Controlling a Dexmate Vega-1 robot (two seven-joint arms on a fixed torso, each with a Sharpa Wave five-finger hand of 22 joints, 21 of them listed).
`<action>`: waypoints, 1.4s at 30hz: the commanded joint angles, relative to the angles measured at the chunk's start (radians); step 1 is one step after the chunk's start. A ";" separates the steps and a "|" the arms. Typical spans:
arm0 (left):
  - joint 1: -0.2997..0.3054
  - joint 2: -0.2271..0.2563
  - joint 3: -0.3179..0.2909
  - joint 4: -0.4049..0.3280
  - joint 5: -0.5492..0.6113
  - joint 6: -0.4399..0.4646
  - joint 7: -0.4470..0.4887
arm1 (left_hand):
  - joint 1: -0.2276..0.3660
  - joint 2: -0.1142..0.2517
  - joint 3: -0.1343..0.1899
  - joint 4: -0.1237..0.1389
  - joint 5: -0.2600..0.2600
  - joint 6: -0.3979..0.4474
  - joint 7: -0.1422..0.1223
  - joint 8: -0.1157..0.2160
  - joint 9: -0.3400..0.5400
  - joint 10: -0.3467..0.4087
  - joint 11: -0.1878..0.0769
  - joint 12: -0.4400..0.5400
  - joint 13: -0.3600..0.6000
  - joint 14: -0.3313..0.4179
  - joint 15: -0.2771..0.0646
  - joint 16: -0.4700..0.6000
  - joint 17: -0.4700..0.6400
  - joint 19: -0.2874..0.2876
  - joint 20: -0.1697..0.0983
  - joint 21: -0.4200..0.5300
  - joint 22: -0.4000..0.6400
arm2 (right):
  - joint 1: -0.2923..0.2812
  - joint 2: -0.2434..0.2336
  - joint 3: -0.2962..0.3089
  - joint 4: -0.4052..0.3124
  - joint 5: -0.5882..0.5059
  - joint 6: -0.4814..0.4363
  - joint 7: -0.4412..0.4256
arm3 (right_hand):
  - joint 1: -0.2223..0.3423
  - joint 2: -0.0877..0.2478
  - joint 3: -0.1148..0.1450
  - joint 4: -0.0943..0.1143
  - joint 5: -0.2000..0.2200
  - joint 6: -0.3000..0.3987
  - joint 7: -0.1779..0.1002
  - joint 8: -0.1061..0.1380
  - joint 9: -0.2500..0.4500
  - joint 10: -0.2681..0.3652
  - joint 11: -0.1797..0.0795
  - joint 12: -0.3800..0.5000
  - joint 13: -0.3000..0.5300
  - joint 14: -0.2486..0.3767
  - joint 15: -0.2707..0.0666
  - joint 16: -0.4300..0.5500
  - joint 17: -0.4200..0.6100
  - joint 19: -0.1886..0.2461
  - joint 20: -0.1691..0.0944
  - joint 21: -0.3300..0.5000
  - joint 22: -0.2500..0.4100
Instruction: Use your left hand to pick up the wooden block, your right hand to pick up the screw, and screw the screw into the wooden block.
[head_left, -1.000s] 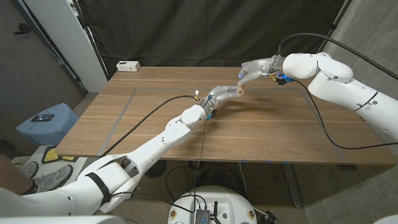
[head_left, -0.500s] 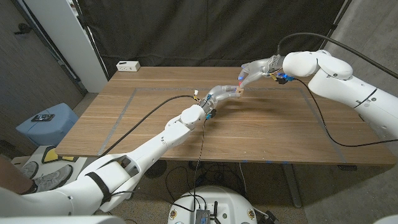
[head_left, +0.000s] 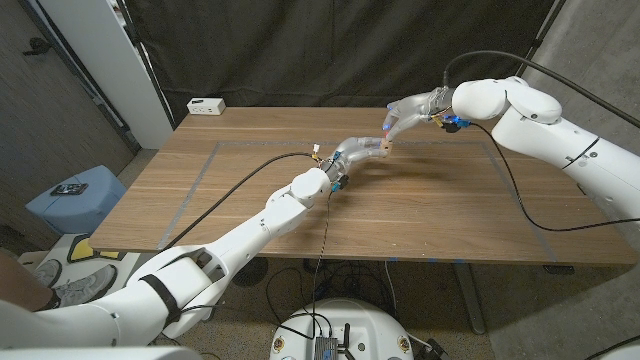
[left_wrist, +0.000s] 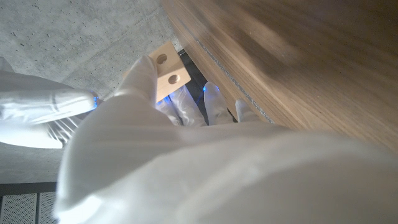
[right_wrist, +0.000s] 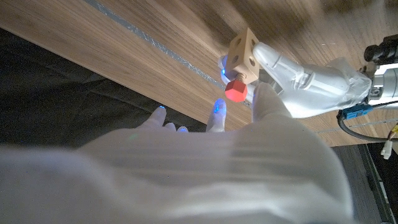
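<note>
In the head view my left hand (head_left: 358, 152) holds the small wooden block (head_left: 383, 147) above the far middle of the table. The red-headed screw (head_left: 387, 125) sits at the block's upper side, and my right hand (head_left: 412, 110) reaches down toward it. In the right wrist view the screw (right_wrist: 235, 89) sticks out of the block (right_wrist: 244, 52), with my right hand's fingertips (right_wrist: 262, 99) open beside its red head while the left hand (right_wrist: 305, 81) grips the block from behind. In the left wrist view the block (left_wrist: 166, 71) shows two holes beyond my left hand (left_wrist: 186, 162).
A white box (head_left: 206, 105) lies at the table's far left corner. Grey tape lines (head_left: 215, 160) mark a rectangle on the wooden top. A black cable (head_left: 250, 170) trails over the table along my left arm. A blue stool (head_left: 75, 197) stands on the floor at the left.
My right forearm has shifted slightly up and left, with the hand staying at the screw. The left hand and block have held still.
</note>
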 joint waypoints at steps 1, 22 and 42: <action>-0.001 -0.002 0.003 0.001 0.004 0.000 -0.001 | 0.007 0.014 0.014 0.007 0.009 0.008 0.002 0.006 0.005 0.008 -0.003 0.009 0.089 0.006 -0.074 -0.001 0.002 0.003 0.003 0.007 0.005 | 0.014 0.004 -0.005 0.022 0.006 0.010 0.010 | 0.016 0.001 0.010 0.003 -0.006 0.021 -0.002 0.011 0.005 -0.006 0.000 0.005 0.001 -0.020 -0.002 0.006 0.000 0.004 -0.003 0.003 0.002; 0.003 -0.004 0.007 -0.008 0.009 0.003 0.004 | 0.007 0.013 0.014 0.007 0.008 0.008 0.001 0.006 0.005 0.008 -0.003 0.009 0.089 0.006 -0.075 -0.001 0.002 0.002 0.002 0.006 0.005 | -0.005 -0.015 0.008 0.009 0.009 0.001 0.000 | 0.028 -0.002 0.023 0.007 -0.016 0.084 0.009 0.043 0.018 0.009 0.001 0.010 0.001 -0.016 -0.004 0.010 0.001 0.012 -0.008 0.006 0.002; 0.006 -0.004 0.011 -0.023 0.016 0.009 0.010 | 0.008 0.012 0.014 0.007 0.008 0.007 0.004 0.005 0.005 0.007 -0.003 0.009 0.089 0.006 -0.073 -0.001 0.002 0.002 0.003 0.006 0.005 | -0.021 -0.024 0.018 0.000 0.016 0.000 -0.019 | 0.027 -0.005 0.029 0.014 -0.027 0.130 0.011 0.072 0.031 0.029 0.003 0.015 0.001 -0.007 0.007 0.015 0.004 0.020 -0.007 0.008 0.002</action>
